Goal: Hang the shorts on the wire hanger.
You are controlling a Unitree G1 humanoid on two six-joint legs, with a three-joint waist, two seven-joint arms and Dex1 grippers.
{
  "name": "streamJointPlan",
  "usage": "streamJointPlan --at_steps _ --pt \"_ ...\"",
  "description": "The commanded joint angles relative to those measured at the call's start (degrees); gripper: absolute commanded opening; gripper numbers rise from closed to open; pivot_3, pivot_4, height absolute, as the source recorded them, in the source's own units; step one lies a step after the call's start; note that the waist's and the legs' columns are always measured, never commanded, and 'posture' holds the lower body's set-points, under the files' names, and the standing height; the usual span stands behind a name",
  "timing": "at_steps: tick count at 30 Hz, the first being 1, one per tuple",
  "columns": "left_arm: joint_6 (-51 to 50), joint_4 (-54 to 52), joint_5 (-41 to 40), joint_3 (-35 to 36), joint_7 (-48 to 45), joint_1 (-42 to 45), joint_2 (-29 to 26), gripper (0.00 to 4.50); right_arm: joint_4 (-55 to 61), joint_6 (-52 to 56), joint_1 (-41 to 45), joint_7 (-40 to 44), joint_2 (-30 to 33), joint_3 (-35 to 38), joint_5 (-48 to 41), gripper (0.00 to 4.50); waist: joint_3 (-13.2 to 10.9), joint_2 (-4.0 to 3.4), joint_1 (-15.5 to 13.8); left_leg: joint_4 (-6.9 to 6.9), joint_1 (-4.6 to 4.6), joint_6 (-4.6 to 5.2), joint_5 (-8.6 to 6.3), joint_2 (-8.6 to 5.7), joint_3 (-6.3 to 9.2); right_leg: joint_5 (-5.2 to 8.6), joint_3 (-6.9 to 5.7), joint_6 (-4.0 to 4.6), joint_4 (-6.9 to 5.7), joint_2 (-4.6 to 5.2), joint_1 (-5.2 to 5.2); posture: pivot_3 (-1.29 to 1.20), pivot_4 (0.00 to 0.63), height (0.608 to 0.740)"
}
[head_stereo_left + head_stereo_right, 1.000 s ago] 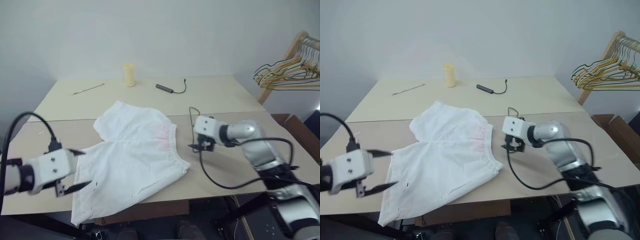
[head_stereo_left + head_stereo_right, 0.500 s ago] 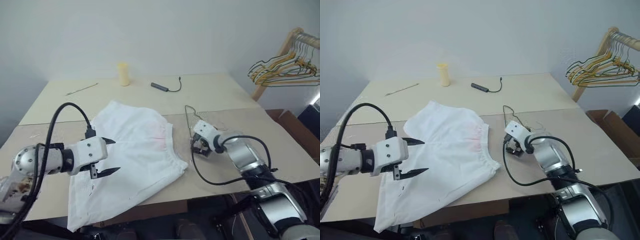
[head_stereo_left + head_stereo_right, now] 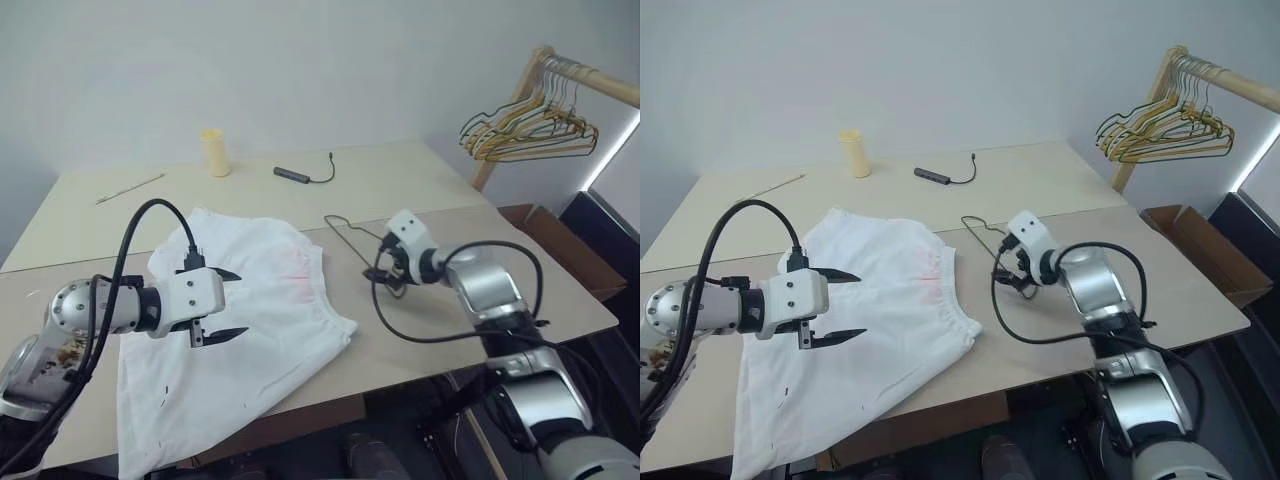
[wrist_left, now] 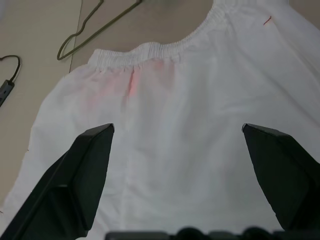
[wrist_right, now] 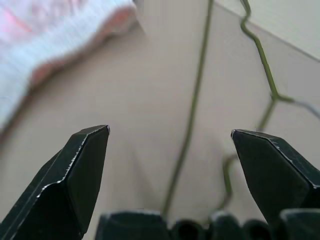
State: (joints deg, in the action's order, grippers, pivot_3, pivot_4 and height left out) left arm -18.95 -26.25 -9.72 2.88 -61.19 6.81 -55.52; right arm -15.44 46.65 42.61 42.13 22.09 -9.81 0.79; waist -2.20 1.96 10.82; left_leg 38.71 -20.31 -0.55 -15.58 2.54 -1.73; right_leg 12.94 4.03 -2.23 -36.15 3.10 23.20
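A: Where do we see the shorts (image 3: 235, 325)?

B: We see them spread flat on the tabletop (image 3: 420, 185), toward its near edge on our left side, the gathered waistband facing the middle and a faint pink tint just below it. One leg reaches the front edge.

A: And the wire hanger (image 3: 985, 232)?

B: It lies flat on the tabletop just beside the waistband, to the right of the shorts, not touching them as far as we can tell.

A: What about our left gripper (image 3: 225, 303)?

B: We find it hanging over the shorts with its fingers (image 4: 82, 170) spread wide, nothing between them. The tips do not touch the cloth.

A: And the right gripper (image 3: 1012, 270)?

B: It sits low over the hanger, fingers (image 5: 85, 165) likewise spread wide, the green wire running between them but not pinched.

A: Anything else we see?

B: A pale yellow cup (image 3: 214, 152), a dark adapter with a cable (image 3: 295, 175) and a thin stick (image 3: 130, 186) at the far side, and a wooden rack of hangers (image 3: 525, 110) beyond the right corner.
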Motion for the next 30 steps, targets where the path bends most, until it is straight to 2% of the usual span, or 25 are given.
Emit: streamJointPlan --at_steps 1,7,12,18,21,30 --pt "-1.1 -2.9 -3.1 0.8 0.9 1.1 1.3 4.47 -7.5 -0.5 3.5 -2.7 -2.0 1.4 -0.7 4.5 0.0 0.0 -0.3 0.0 -0.05 0.0 0.0 -0.02 0.02 -0.02 -0.03 0.03 0.02 0.02 0.01 -0.09 0.0 0.74" --pt "-2.5 -5.3 -4.0 0.2 1.9 0.0 2.0 4.47 -16.3 -3.4 6.3 -6.8 -4.2 0.7 0.4 4.5 0.0 -0.03 -0.4 0.0 -0.18 0.01 -0.01 -0.11 0.06 -0.01 -0.05 -0.03 0.06 0.13 0.07 -0.08 0.0 0.74" --pt "-2.5 -5.8 -3.3 -0.5 2.6 -0.3 1.5 4.47 -19.7 -3.9 6.7 -7.1 -4.6 0.5 0.2 4.5 0.0 -0.04 -0.4 0.0 -0.12 0.01 0.0 -0.1 0.09 -0.01 -0.06 -0.03 0.02 0.09 0.06 -0.08 0.0 0.74" --pt "-1.9 -5.4 -3.3 -0.6 2.3 -0.3 0.9 4.47 -24.5 0.3 8.1 -7.4 -5.2 2.1 -1.3 4.5 0.0 -0.04 -0.3 0.0 -0.08 0.01 0.0 -0.1 0.11 -0.02 -0.04 -0.03 0.0 0.07 0.04 -0.08 0.0 0.74" --pt "-1.9 -5.3 -3.3 -0.8 2.2 0.0 0.8 4.5 -26.8 2.0 8.8 -8.5 -5.2 2.3 -1.1 3.9 0.0 -0.04 -0.3 0.0 -0.07 0.01 0.0 -0.1 0.13 -0.02 -0.05 -0.02 0.01 0.07 0.01 -0.08 0.0 0.74" --pt "-1.7 -4.8 -4.3 -1.0 2.1 1.1 1.3 4.5 -29.3 0.6 8.6 -11.4 -4.9 1.1 0.7 0.69 0.0 -0.03 -0.3 0.0 0.0 0.01 0.0 -0.1 0.13 -0.01 -0.05 -0.04 0.02 0.07 -0.07 -0.08 0.0 0.74"
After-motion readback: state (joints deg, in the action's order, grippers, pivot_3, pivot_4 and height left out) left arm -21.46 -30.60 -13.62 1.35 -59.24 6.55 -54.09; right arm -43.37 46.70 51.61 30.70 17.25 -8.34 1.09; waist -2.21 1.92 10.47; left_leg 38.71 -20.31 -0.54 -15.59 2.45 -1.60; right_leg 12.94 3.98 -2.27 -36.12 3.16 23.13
